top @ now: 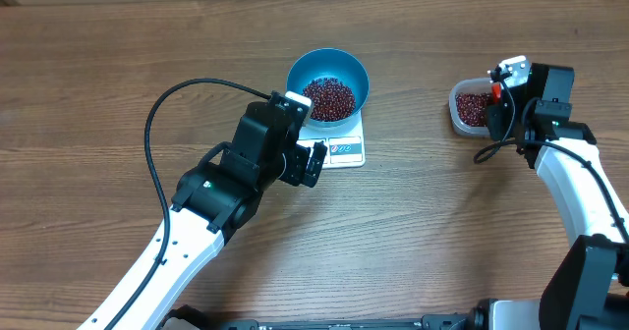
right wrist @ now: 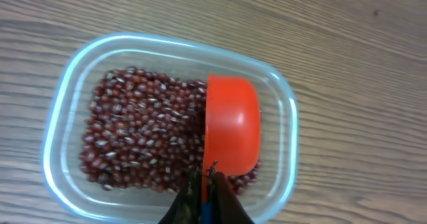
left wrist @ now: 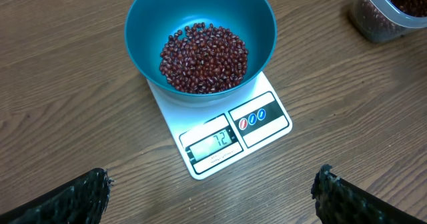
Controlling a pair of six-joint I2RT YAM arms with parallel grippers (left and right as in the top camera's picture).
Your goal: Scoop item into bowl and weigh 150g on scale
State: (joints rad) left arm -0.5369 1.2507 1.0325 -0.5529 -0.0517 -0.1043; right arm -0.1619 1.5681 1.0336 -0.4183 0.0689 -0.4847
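Note:
A blue bowl [top: 328, 82] [left wrist: 200, 41] stands on the white scale [top: 344, 150] [left wrist: 223, 134] and holds a heap of dark red-brown beans [left wrist: 203, 57]. The scale's display [left wrist: 215, 144] is lit. My left gripper [top: 307, 161] [left wrist: 212, 194] hovers just in front of the scale, open, with nothing between its fingers. At the right, my right gripper [top: 497, 92] [right wrist: 205, 176] is shut on the handle of a red-orange scoop [right wrist: 231, 127]. The scoop's cup sits on its side over more beans [right wrist: 140, 131] in a clear tub [top: 468, 106] [right wrist: 63, 117].
Bare wooden tabletop lies all round. The clear tub also shows at the top right of the left wrist view [left wrist: 390, 14]. A black cable [top: 167, 104] loops from the left arm over the table's left half.

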